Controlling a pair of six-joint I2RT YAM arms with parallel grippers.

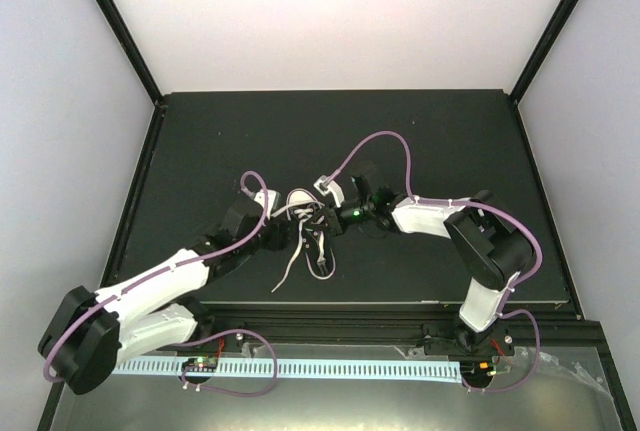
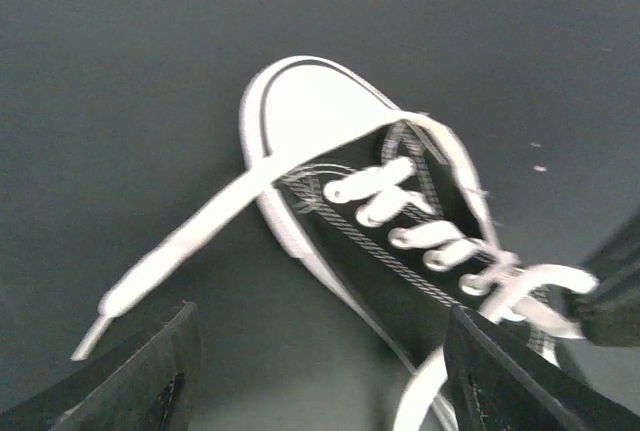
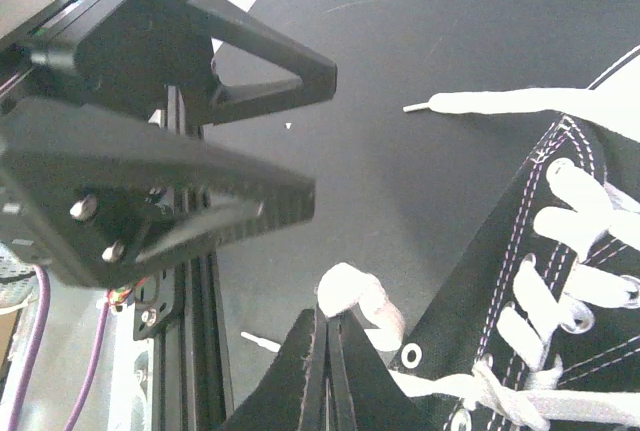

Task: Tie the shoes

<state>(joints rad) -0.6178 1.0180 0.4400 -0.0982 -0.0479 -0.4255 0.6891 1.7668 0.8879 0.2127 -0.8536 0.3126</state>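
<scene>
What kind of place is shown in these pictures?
Probably a laboratory robot test cell. A left arm and a right arm are bolted at the edge of a black table, pale walls in a black frame enclose it, and a single sneaker lies on it.

Top external: high and behind the arm bases, looking down over the whole table (image 1: pixel 450 131), with the sneaker (image 1: pixel 300 199) small at mid-frame. Left wrist: close, looking out between the spread fingers of the left gripper (image 2: pixel 322 326), sneaker just ahead of their tips. Right wrist: closer still, looking along the right gripper (image 3: pixel 328 329), its fingers pinched on a lace loop (image 3: pixel 355 296), sneaker beside the tips. All three views share the sneaker, and each wrist view catches part of the opposite gripper.
</scene>
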